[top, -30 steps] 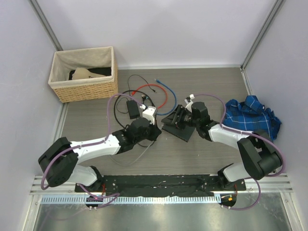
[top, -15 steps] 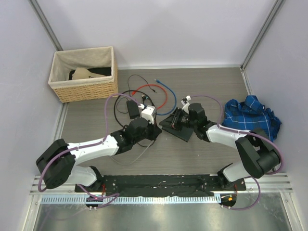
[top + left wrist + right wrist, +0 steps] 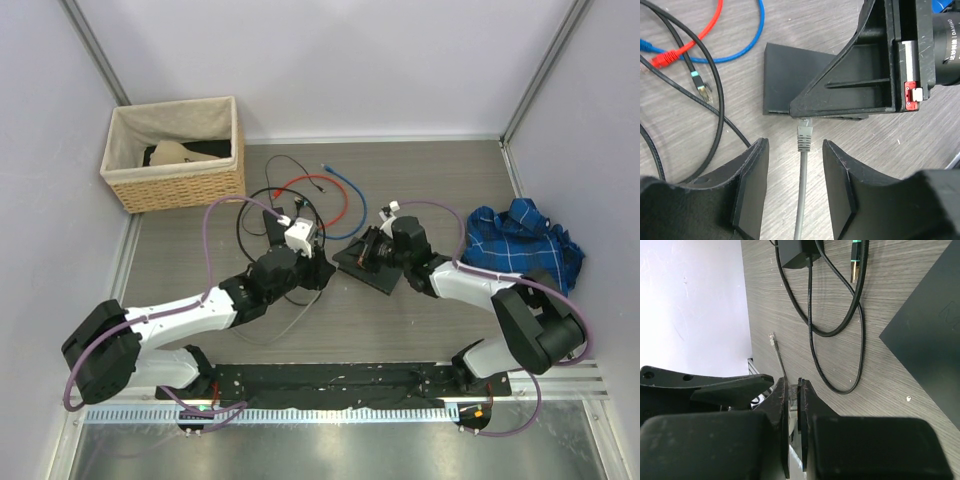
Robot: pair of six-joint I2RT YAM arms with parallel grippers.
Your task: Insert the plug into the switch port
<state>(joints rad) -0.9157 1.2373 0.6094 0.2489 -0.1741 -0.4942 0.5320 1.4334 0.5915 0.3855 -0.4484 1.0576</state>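
Note:
The switch (image 3: 375,279) is a flat dark box lying mid-table; it also shows as the switch (image 3: 790,75) and the switch (image 3: 925,340) in the wrist views. A grey plug (image 3: 804,132) on a grey cable is held up off the table in my right gripper's fingertips. My left gripper (image 3: 795,145) is open, its fingers either side of the cable without touching it; from above the left gripper (image 3: 317,272) sits just left of the switch. My right gripper (image 3: 792,382) is shut on the plug, its finger (image 3: 855,75) lying over the switch's top; from above the right gripper (image 3: 368,252) is at the switch.
A black power brick (image 3: 275,225) with looping black cords lies behind the left gripper, beside a red cable (image 3: 695,40) and a blue cable (image 3: 752,45). A wicker basket (image 3: 180,185) stands at the back left. A blue checked cloth (image 3: 525,240) lies right.
My left gripper has opened and let go of the grey cable, drawing back slightly. My right gripper has closed and shifted a little left over the switch.

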